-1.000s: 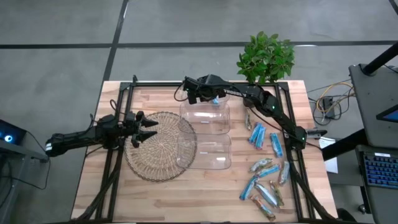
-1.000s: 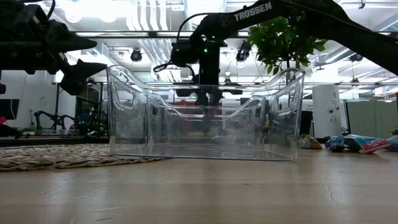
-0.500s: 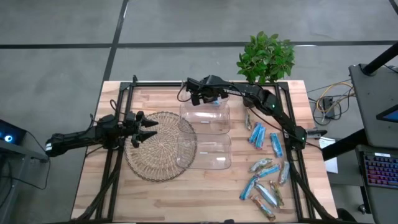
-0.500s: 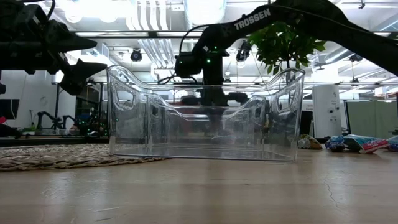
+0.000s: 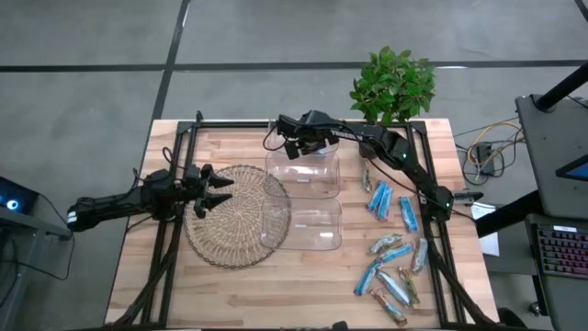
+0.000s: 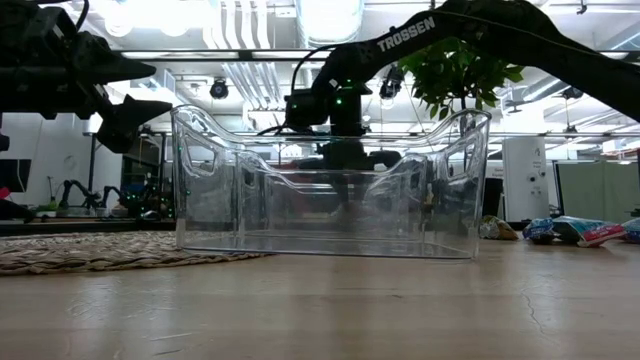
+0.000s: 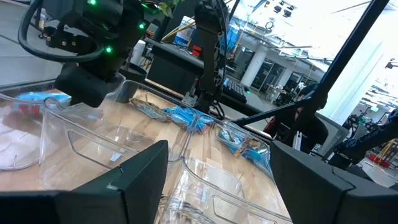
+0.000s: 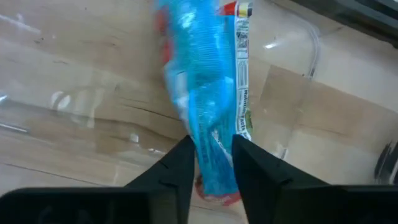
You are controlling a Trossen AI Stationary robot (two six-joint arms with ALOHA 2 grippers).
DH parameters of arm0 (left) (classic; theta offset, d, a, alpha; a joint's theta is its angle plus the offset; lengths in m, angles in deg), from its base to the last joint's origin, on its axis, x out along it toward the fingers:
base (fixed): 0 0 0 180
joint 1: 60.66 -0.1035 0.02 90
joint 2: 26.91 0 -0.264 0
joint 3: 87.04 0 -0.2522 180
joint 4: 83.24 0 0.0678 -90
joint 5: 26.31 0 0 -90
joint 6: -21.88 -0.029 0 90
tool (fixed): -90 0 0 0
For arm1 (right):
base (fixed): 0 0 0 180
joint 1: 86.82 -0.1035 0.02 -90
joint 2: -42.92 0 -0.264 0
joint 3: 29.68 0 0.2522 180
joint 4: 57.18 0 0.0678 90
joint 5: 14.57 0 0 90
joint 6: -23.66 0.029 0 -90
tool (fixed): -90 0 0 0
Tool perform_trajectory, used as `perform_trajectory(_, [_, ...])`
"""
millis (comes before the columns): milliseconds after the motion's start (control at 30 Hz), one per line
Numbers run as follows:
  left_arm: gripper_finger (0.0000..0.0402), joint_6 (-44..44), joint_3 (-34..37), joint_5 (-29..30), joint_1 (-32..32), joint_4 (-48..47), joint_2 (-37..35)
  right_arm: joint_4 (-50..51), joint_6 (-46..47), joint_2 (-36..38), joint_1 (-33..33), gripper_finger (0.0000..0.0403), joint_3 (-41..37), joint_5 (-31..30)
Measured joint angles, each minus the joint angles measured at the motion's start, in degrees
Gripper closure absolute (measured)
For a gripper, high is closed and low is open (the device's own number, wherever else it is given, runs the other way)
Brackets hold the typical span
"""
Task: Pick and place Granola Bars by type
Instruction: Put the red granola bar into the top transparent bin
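My right gripper (image 8: 212,162) hangs over the far clear bin (image 5: 303,175), pointing steeply down, its fingers parted. A bright blue granola bar (image 8: 205,81) with a red end runs between them toward the bin's floor, and its far part is blurred. Several more granola bars (image 5: 395,257), mostly blue and some tan, lie loose on the table's right side. A second clear bin (image 5: 303,228) stands nearer. My left gripper (image 5: 217,193) waits open, level, above the woven round mat (image 5: 230,221) at the left. My right gripper has the blue bar's red-ended part (image 8: 214,186) between its two fingers (image 8: 180,168), which point down along the bar. I cannot tell whether the fingers touch the wrapper. The bar runs lengthwise over the far bin's floor.
A potted plant (image 5: 391,83) stands at the far right corner. The mat's right edge lies under the bins' left sides. Black frame rails (image 5: 175,175) run along the table's left and right sides. Bare wood shows near the front edge (image 5: 276,294).
My right gripper has sunk a little toward the far bin and drifted slightly toward the table's right edge, rolling somewhat about its own axis. The blue bar has gone with it.
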Motion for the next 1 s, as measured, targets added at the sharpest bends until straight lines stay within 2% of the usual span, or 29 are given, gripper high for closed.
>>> perform_trajectory(467, [0.014, 0.0, 0.0, 0.0, 0.0, 0.0, 0.0, 0.2, -4.3, 3.4, 0.7, 0.0208, 0.6, -0.4])
perform_trajectory(733, [0.014, 0.0, 0.0, 0.0, 0.0, 0.0, 0.0, 1.5, -12.4, 4.9, 1.0, 0.0197, 8.8, -0.3])
perform_trajectory(833, [0.014, 0.0, 0.0, 0.0, 0.0, 0.0, 0.0, 1.8, -17.0, 4.9, 0.8, 0.0197, 12.7, 1.6])
perform_trajectory(1000, [0.014, 0.0, 0.0, 0.0, 0.0, 0.0, 0.0, 2.4, -21.5, 8.0, -1.0, 0.0197, 12.7, 3.5])
